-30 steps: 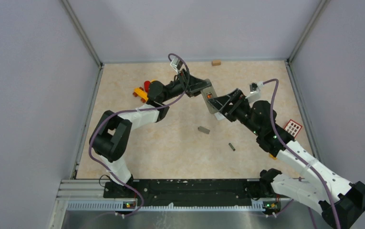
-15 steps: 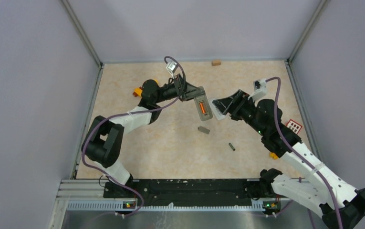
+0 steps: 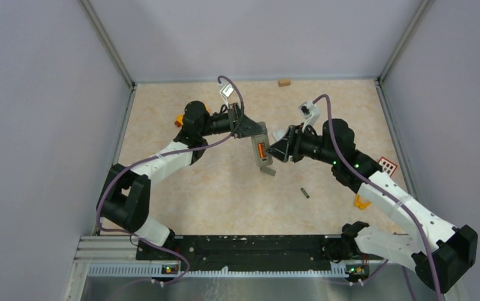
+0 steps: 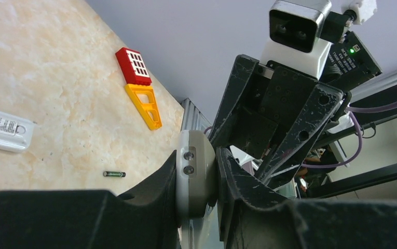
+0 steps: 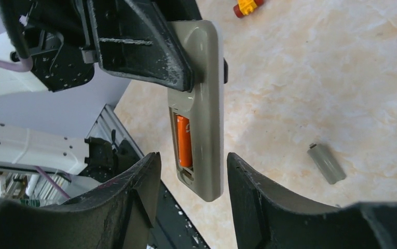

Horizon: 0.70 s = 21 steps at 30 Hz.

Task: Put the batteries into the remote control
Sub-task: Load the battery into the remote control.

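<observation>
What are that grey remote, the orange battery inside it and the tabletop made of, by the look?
Remote: probably moulded plastic, matt grey-beige, judging by its rounded edges and even colour.
Orange battery: likely metal under a glossy wrap; it catches a highlight.
Tabletop: smooth, beige, marble-veined; perhaps printed laminate, though stone cannot be excluded.

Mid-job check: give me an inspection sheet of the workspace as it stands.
Surface: beige marbled table.
Job's things: remote held up, orange battery seated inside; dark battery and loose cover lying on the table.
Clutter: red block, yellow piece, tan block.
End effectors: left end effector shut on remote; right end effector open, straddling its free end.
Cables: purple cables along both arms, no snag seen.
Surroundings: grey walls on three sides.
</observation>
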Each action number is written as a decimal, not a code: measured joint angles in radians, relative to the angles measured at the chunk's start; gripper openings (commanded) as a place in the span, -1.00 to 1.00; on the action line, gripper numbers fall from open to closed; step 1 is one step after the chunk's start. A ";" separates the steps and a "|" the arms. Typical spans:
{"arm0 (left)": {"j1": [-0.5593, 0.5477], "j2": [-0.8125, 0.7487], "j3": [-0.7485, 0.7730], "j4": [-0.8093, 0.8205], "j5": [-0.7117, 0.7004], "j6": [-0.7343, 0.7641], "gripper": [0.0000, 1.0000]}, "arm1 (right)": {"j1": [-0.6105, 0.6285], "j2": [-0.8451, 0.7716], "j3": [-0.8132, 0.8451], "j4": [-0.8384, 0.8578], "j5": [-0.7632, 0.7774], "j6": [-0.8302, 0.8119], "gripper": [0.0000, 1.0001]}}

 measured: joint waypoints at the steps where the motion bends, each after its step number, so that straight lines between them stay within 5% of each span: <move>1: 0.000 0.000 0.000 -0.004 0.003 0.003 -1.00 | 0.000 0.006 0.000 0.003 -0.023 -0.008 -0.02; 12: 0.005 -0.002 0.000 -0.015 0.018 0.002 -1.00 | 0.013 0.046 0.014 0.018 -0.084 -0.069 -0.28; 21: 0.021 -0.019 -0.004 -0.041 -0.016 0.013 -1.00 | 0.032 0.108 0.068 -0.005 -0.032 -0.081 -0.11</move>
